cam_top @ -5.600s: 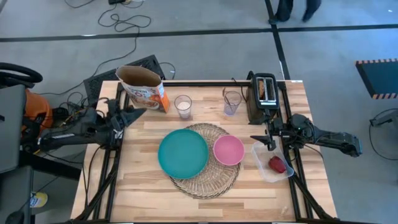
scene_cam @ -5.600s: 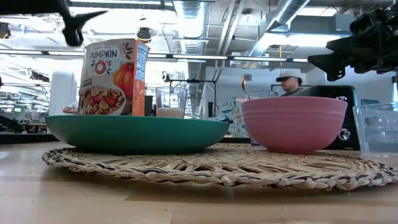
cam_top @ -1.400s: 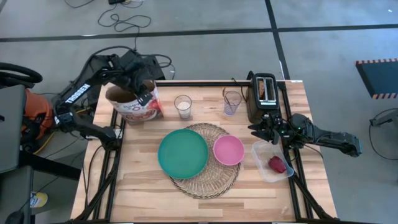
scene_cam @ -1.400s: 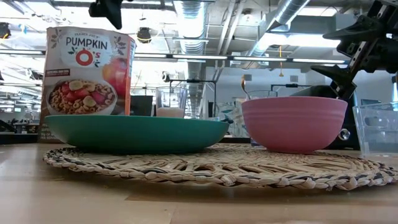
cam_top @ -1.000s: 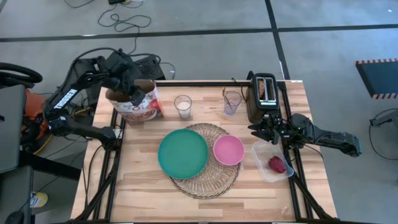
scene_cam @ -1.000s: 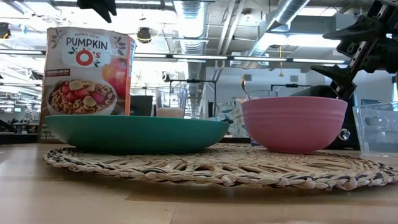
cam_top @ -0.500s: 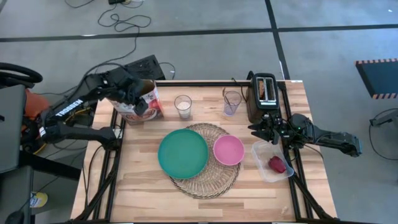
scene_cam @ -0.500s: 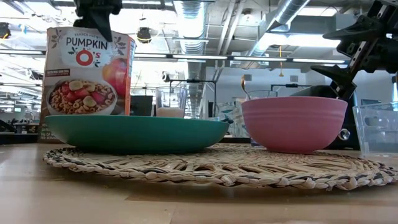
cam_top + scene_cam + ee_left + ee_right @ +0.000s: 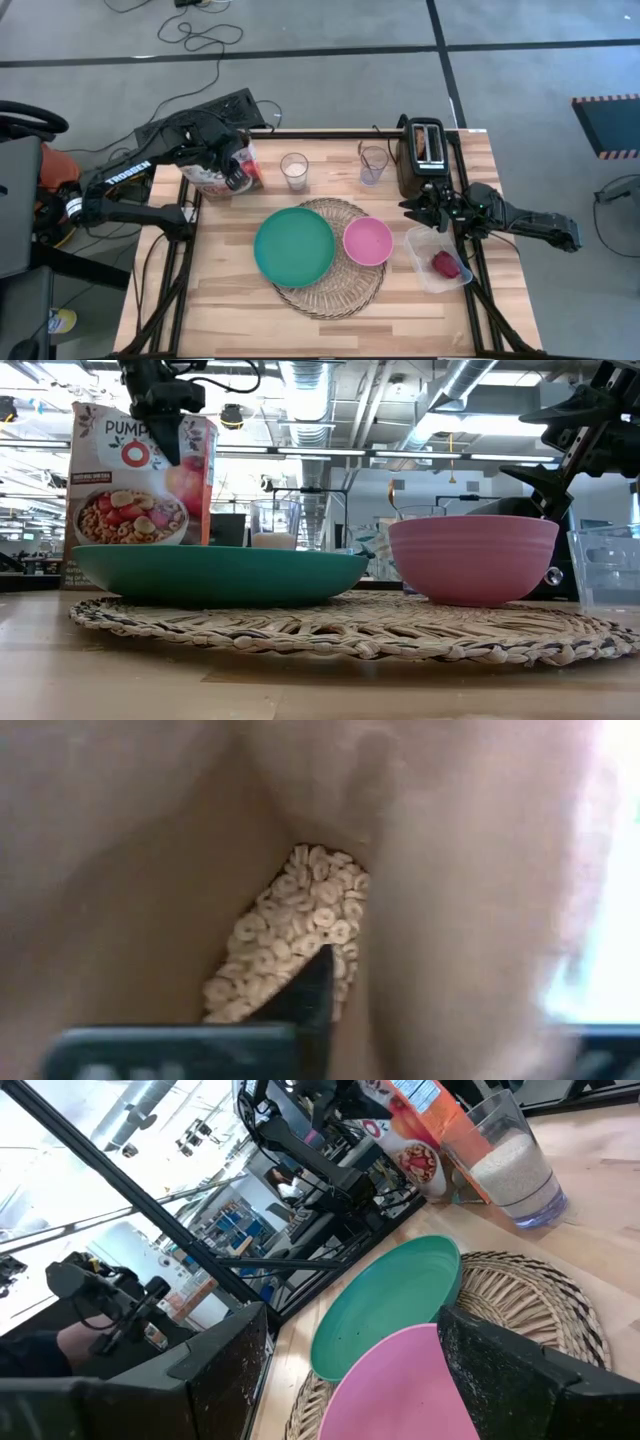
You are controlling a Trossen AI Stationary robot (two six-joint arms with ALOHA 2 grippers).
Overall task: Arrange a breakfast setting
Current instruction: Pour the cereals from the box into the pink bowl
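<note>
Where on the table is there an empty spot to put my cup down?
The near strip of table in front of the straw mat is bare wood, widest left of the teal plate. The far edge is crowded: cereal box, two glasses, toaster. The plastic tub fills the right side.

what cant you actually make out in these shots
- Left hand: high view, whether it grips the cereal box; the arm covers the rim.
- Toaster slot contents: high view, too small.
- Red item in the plastic tub: high view, too small to identify.
- Left wrist view: blurred box walls, only cereal shows.
</note>
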